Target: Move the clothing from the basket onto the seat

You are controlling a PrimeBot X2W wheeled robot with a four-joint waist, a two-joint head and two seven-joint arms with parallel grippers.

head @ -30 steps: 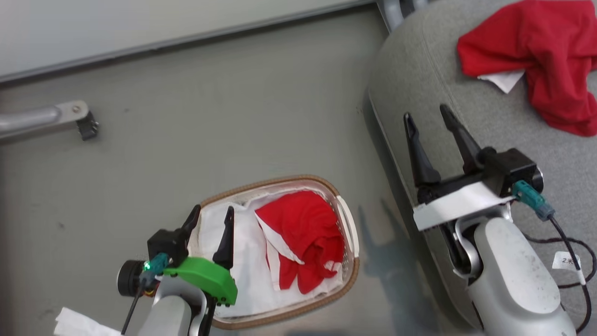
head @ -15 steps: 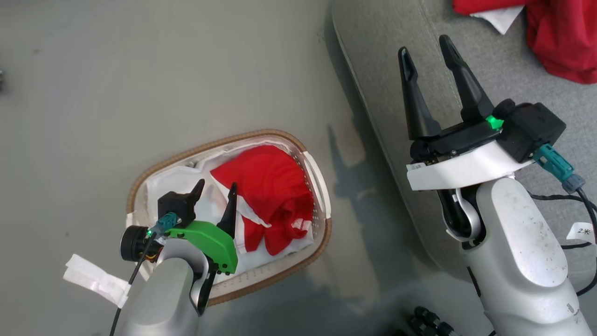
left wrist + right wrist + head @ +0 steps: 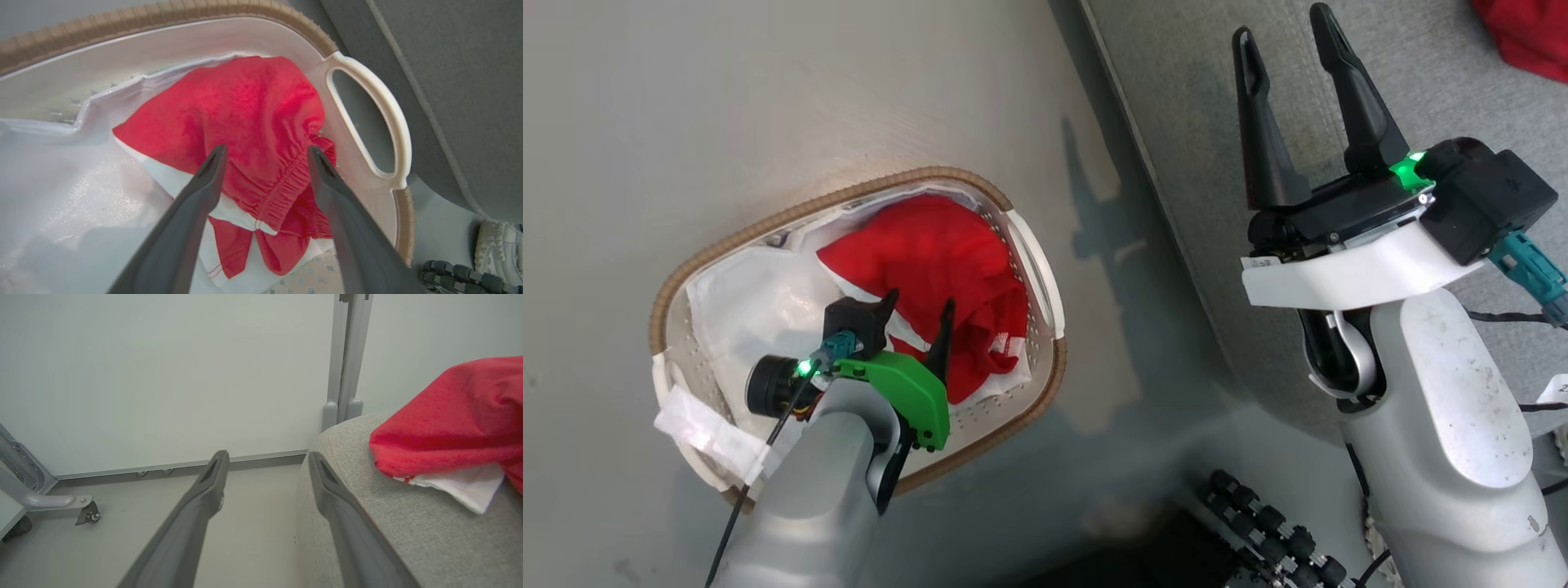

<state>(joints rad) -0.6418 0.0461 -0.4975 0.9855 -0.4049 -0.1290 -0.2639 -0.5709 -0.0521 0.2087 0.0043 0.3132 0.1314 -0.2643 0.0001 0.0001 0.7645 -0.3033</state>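
A bundle of red clothing with white trim lies in the right half of the basket, on its white liner. My left gripper hangs open just above that bundle. In the left wrist view its fingers straddle the gathered red clothing without closing on it, near the basket handle. My right gripper is open and empty over the edge of the grey seat. More red clothing lies on the seat, right of my right gripper.
The basket stands on grey floor just left of the seat's edge. A black roller wheel of my base stands on the floor, with a white shoe-like thing beside it. A wheeled metal leg and a grey post stand by the wall.
The head camera has tilted and turned, so the whole scene has shifted. My left gripper has gone from over the white liner to over the red clothing in the basket. Both grippers stay open.
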